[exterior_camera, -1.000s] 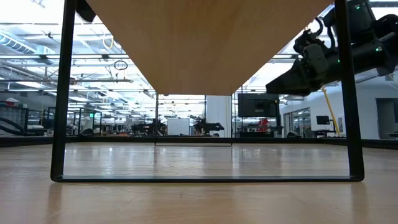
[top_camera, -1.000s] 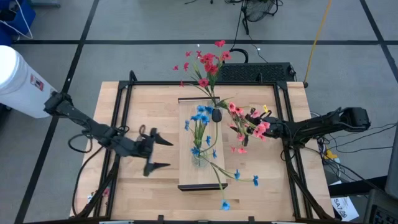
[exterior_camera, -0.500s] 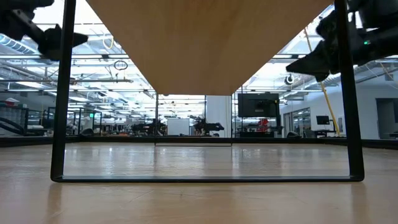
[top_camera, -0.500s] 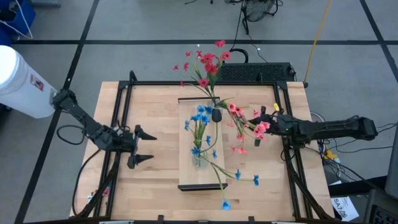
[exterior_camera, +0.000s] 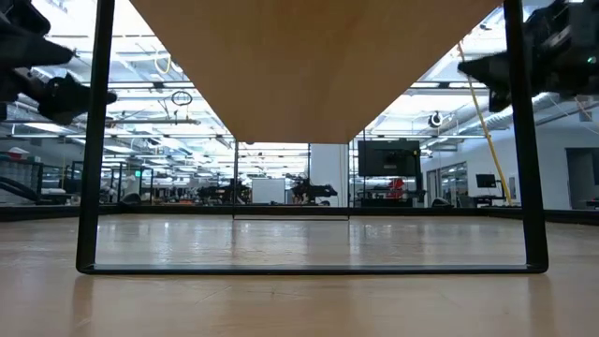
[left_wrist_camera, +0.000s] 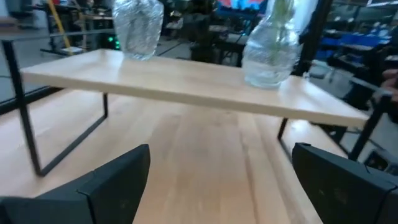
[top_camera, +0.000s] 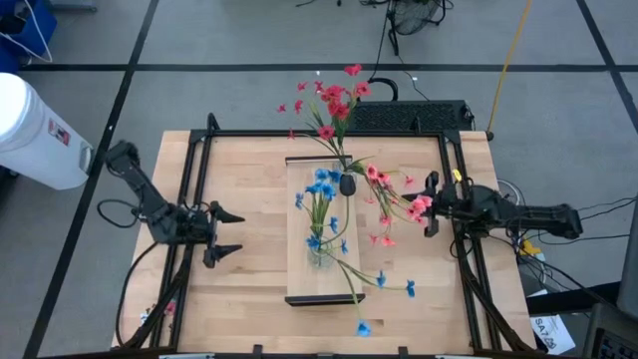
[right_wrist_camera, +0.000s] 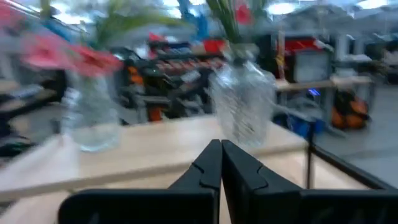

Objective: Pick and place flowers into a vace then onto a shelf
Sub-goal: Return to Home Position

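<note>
Flowers (top_camera: 324,189) in glass vases (top_camera: 321,254) up on the shelf (top_camera: 299,284), just ahead of the wide-open left gripper (top_camera: 239,233), closed empty right gripper (top_camera: 433,204) beyond them; seemingly all placed, only going home to do, so tuck both arms back next.

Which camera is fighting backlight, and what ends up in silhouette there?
Low view: bright ceiling lights behind turn the legs of the shelf, the left pincer and the right pincer into dark shapes. High view: even light, only soft shadows on the table. Left wrist view: highlights glint on the glass vases.
</note>
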`<state>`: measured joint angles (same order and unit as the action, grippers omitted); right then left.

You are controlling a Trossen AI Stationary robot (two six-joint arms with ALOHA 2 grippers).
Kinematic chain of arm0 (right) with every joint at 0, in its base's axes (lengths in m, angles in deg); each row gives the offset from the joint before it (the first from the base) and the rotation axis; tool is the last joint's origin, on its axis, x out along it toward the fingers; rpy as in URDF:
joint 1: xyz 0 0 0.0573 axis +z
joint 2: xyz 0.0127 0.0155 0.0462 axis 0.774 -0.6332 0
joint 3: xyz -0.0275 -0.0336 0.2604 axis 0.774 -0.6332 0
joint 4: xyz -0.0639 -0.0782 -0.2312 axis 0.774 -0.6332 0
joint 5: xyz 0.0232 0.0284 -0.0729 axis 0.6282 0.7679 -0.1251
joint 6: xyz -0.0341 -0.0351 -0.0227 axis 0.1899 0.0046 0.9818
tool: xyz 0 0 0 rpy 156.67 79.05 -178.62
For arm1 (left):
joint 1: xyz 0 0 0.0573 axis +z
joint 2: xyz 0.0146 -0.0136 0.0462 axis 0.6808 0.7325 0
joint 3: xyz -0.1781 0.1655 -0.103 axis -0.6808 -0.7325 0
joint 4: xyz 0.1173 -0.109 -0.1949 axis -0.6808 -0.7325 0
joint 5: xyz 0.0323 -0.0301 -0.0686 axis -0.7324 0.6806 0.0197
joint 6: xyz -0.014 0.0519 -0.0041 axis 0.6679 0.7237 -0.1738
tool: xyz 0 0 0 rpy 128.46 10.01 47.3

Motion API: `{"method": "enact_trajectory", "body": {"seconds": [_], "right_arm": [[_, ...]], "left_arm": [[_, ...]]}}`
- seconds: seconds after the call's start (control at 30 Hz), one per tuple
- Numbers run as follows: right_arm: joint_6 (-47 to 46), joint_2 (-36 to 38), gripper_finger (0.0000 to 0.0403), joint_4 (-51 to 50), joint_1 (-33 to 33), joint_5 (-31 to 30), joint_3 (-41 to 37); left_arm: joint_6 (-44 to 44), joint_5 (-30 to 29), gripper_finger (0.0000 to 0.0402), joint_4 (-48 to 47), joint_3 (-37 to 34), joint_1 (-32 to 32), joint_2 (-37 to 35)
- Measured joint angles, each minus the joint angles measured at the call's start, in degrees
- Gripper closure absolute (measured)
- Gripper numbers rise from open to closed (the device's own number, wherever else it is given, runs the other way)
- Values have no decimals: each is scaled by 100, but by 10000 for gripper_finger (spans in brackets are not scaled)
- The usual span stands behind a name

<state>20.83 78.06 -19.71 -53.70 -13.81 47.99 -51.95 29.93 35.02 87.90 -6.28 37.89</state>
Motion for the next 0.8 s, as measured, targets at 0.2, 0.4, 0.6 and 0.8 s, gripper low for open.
{"method": "enact_trajectory", "body": {"seconds": [0.2, 0.4, 0.6, 0.8], "right_arm": [[-159, 128, 403, -364, 6, 87, -10], [-735, 126, 403, -587, 6, -50, -17], [-1180, 123, 403, -782, 6, -23, -22], [-1180, 122, 403, -779, 6, -25, -26]], "left_arm": [[-948, -352, 9, -522, 2, -223, 10], [-824, -300, 9, -470, 2, -232, 58], [-821, -101, 9, -460, 2, -230, 58], [-817, -96, 9, -459, 2, -230, 58]]}}
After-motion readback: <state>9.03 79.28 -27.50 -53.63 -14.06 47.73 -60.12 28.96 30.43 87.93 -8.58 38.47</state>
